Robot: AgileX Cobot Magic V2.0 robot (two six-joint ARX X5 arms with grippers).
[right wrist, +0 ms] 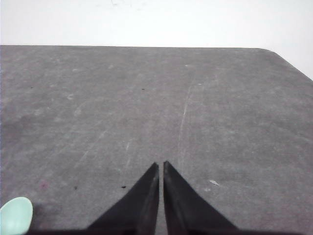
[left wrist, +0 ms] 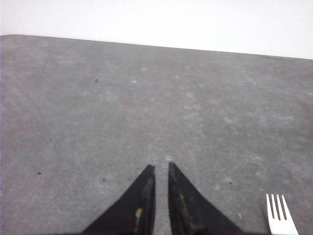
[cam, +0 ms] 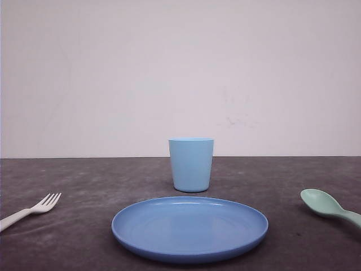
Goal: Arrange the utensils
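Front view. One white plastic four-tined fork (cam: 31, 210) at the table's left side, its handle cut off by the frame edge. One pale mint-green plastic spoon (cam: 329, 206) at the right side, oval bowl toward the middle, handle likewise cut off. Between them, well apart from both: one round blue plastic plate (cam: 189, 227), one light blue plastic cup (cam: 191, 164) upright just behind it. All rest on one dark grey table (cam: 84, 180).

Left wrist view. Left gripper (left wrist: 161, 170): black tapered fingers nearly together, a narrow slit between, holding nothing, above bare tabletop. Fork tines (left wrist: 279, 215) at the frame corner (four counted; handle out of frame).

Right wrist view. Right gripper (right wrist: 161, 166): fingers nearly closed, empty. Spoon bowl (right wrist: 15, 214) partly cropped at the corner.
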